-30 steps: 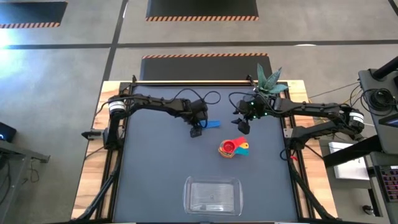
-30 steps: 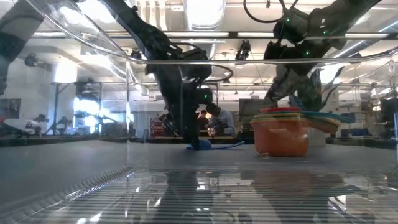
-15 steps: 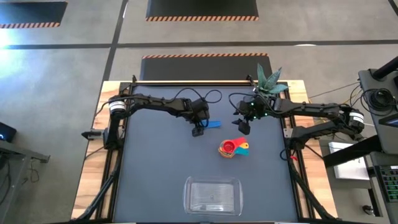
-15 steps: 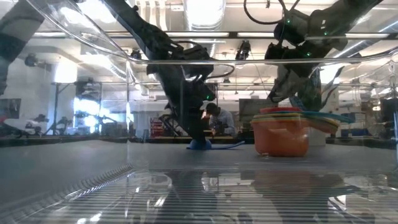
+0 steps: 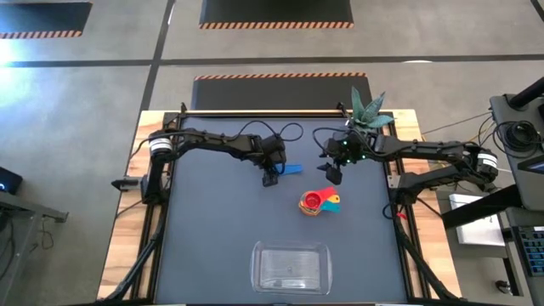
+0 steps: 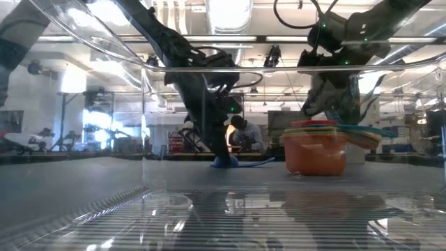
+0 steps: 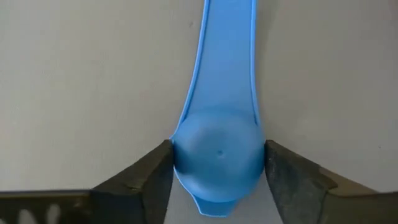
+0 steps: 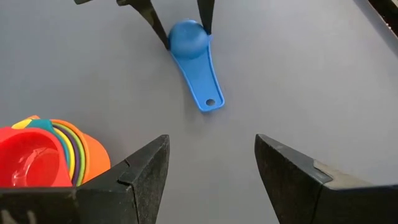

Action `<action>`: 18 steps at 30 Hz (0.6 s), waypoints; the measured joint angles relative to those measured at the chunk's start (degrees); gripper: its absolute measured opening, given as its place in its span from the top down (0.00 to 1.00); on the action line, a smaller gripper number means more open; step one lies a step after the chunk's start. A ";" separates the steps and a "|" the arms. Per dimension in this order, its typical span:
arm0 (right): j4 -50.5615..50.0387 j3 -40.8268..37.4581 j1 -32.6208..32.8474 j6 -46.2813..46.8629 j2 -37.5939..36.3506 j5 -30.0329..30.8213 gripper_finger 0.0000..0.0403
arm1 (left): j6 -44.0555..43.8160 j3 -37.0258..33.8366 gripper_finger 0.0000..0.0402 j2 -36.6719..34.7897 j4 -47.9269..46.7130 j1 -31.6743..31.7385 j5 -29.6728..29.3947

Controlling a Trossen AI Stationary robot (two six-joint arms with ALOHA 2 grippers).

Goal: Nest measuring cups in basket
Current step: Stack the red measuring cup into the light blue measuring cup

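Left pincer (image 7: 217, 163) down on worktop (image 5: 221, 221), fingers pressed against both sides of upturned blue cup (image 7: 217, 155), far-centre. Right pincer (image 8: 211, 165) hovers open just right. Nested cup stack (image 5: 320, 202) nearer, right of centre. Clear basket (image 5: 291, 267) near edge.

A dark grey mat (image 5: 212, 229) covers the tabletop, with pale wood boards (image 5: 123, 246) showing along its 9 and 3 o'clock edges. Around it lies a grey concrete floor (image 5: 85, 93) marked with black panels edged in orange-and-black hazard stripes (image 5: 276, 24) at 12 o'clock. A green leafy plant (image 5: 367, 110) stands at the table's 1 o'clock corner. Beyond the table, bright ceiling strip lights (image 6: 230, 14) hang over a workshop, where a person (image 6: 245, 132) sits far off.
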 joint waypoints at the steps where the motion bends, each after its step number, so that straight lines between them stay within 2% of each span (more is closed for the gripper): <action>1: 0.05 -0.02 0.00 0.00 0.00 0.01 0.44 | -0.01 0.00 0.52 0.00 0.03 0.00 -0.01; 8: 0.21 -0.04 0.00 -0.01 0.00 0.01 0.44 | -0.02 0.02 0.52 -0.40 0.03 -0.07 -0.10; 18: 0.23 -0.04 0.00 -0.02 0.00 0.01 0.44 | -0.10 0.00 0.78 -4.77 -0.69 -0.11 0.06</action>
